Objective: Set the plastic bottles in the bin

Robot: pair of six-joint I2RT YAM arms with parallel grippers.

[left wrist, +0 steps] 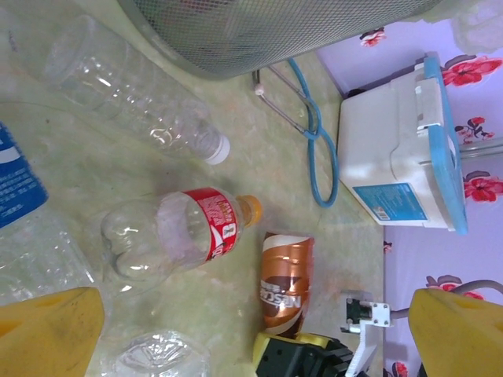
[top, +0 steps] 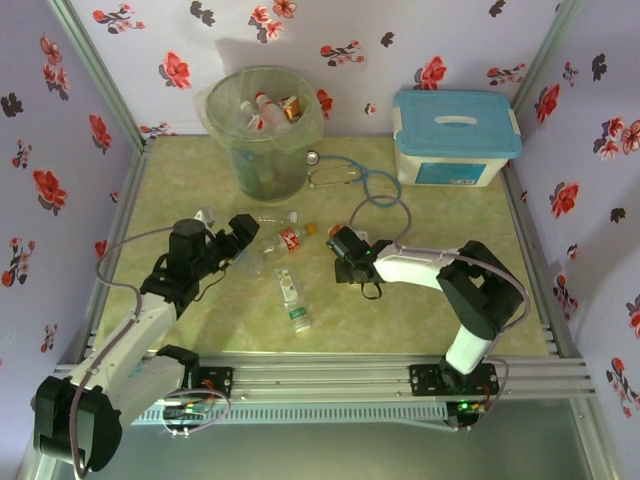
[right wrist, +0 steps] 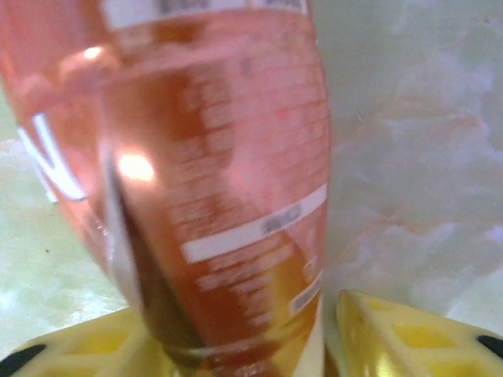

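Observation:
A brown-labelled plastic bottle (left wrist: 287,279) lies on the table. My right gripper (right wrist: 236,357) is closing on its lower end, with yellow fingers (right wrist: 405,338) on either side; from above this gripper (top: 340,247) sits mid-table. My left gripper (top: 238,243) stands open and holds nothing, its yellow fingers (left wrist: 51,330) wide apart. Ahead of it lie a red-labelled bottle with an orange cap (left wrist: 177,236), a clear white-capped bottle (left wrist: 134,90) and a crumpled clear one (left wrist: 157,357). A green-labelled bottle (top: 293,302) lies nearer the front. The bin (top: 265,135) at the back holds several bottles.
A white box with a light-blue lid (top: 455,135) stands at the back right. A stethoscope with blue tubing (top: 365,182) lies between it and the bin. A blue-labelled item (left wrist: 16,177) sits at the left wrist view's left edge. Flowered walls enclose the table.

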